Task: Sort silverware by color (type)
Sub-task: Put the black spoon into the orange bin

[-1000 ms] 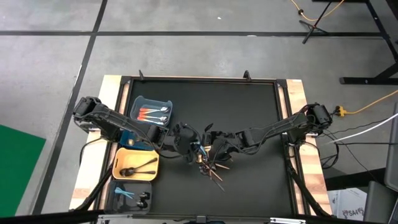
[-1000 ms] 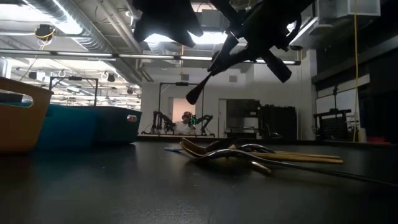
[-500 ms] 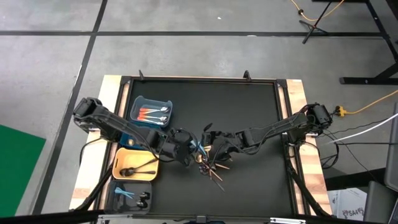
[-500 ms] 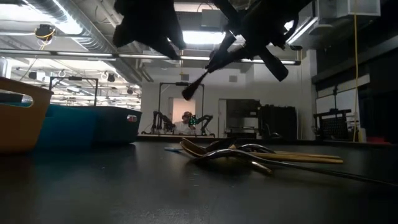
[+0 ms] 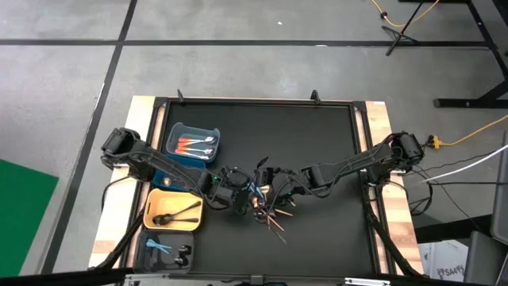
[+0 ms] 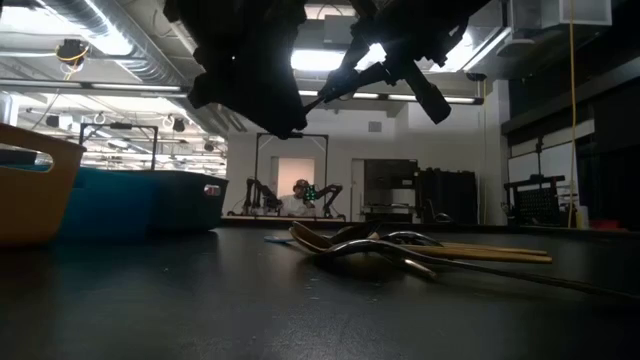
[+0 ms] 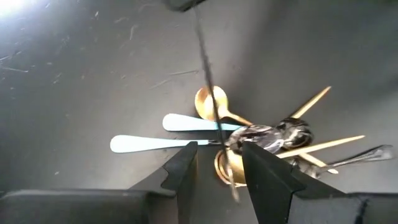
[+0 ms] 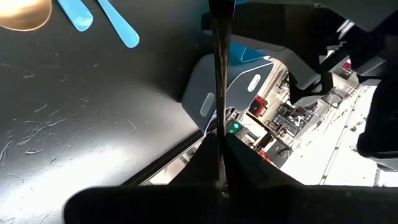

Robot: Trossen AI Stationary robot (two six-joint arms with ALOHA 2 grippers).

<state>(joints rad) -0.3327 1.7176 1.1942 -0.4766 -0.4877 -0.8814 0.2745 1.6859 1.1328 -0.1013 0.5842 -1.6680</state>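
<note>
Silverware pile [image 7: 249, 140] lies just beyond the left gripper's [image 7: 217, 163] open jaws.

Mixed pile of gold spoons [image 7: 210, 102] and two light blue pieces [image 7: 189, 123] lies flat, overlapping, mid-table; one black utensil [image 8: 218, 74] held aloft.

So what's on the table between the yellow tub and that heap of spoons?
Nothing: the level view shows bare black table between the yellow tub and the heap. From above, the left pincer hangs open over that stretch.
</note>
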